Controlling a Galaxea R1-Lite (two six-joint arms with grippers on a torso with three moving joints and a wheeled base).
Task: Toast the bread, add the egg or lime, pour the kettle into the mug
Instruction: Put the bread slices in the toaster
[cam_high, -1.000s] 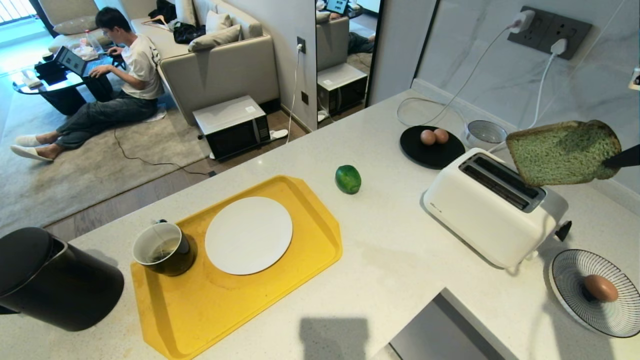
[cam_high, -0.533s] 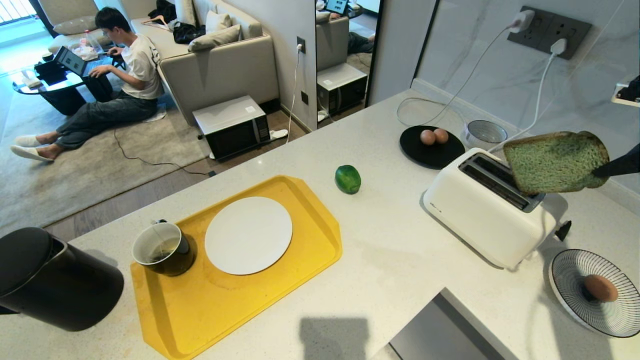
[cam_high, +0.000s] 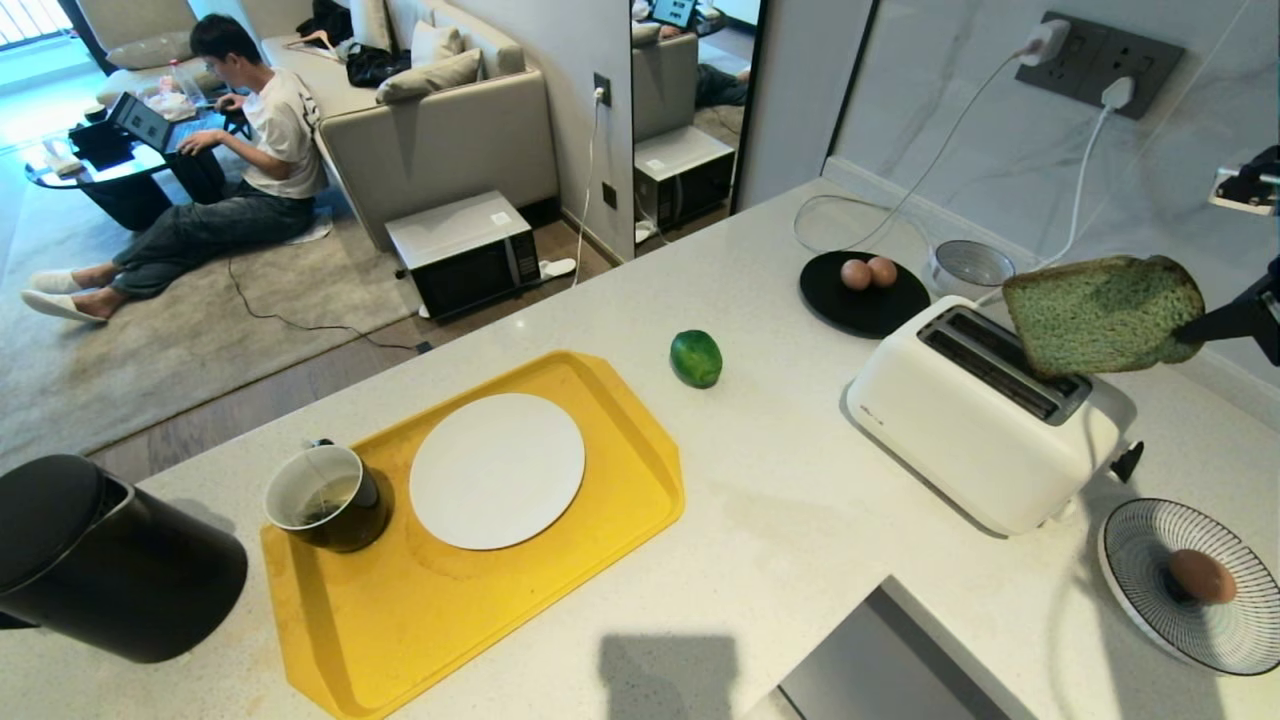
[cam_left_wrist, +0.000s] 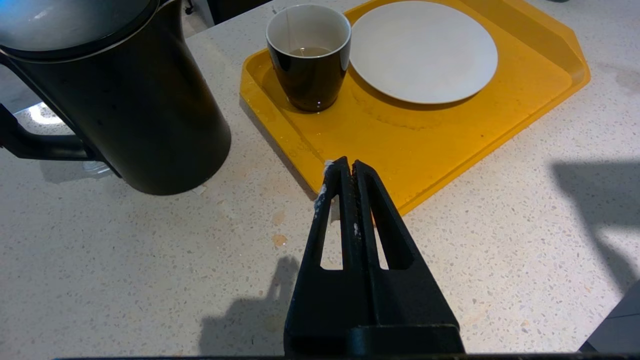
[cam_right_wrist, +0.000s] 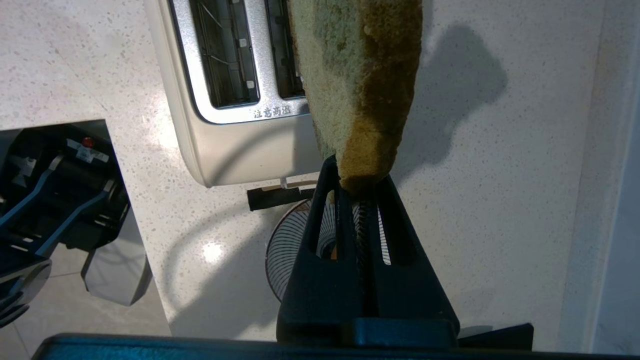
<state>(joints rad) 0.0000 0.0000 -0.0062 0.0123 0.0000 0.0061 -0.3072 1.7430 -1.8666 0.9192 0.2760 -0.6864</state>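
1. Bread (cam_high: 1100, 315): right of frame in the head view, in the air above the lever end of the toaster (cam_high: 985, 420). Pinched by its crust corner in the right gripper (cam_high: 1190, 330), claw clamped on that corner; the slice stands on edge, lower corner over the rear slot. Held edge-on, judged so that it can drop into a slot; not yet inside.

2. Toaster: white, 2 slots, right of centre. The right wrist view shows both slots empty and the lever (cam_right_wrist: 275, 197) at the near end, free of the slice.

3. Left gripper (cam_left_wrist: 346, 167): claw together, holding nothing, above the counter (cam_left_wrist: 150, 280) just off the tray's near edge. Parked beside kettle and mug, judged in reach for the pour.

4. Kettle (cam_high: 100, 560): lower left, lid on, standing off the tray, handle turned away from the mug.

5. Mug (cam_high: 328, 498): on the tray (cam_high: 450, 620) at its left corner, tea-bag string over the rim, beside the white plate (cam_high: 497, 470), which is bare.

6. Lime (cam_high: 696, 358): centre, loose on the counter between tray and toaster.

7. Egg (cam_high: 1200, 575): lower right, alone on a striped plate (cam_high: 1150, 560); 2 other eggs (cam_high: 868, 272) sit paired on a black plate (cam_high: 850, 305) behind the toaster.

8. Person (cam_high: 230, 130): upper left, seated on the floor, well apart.
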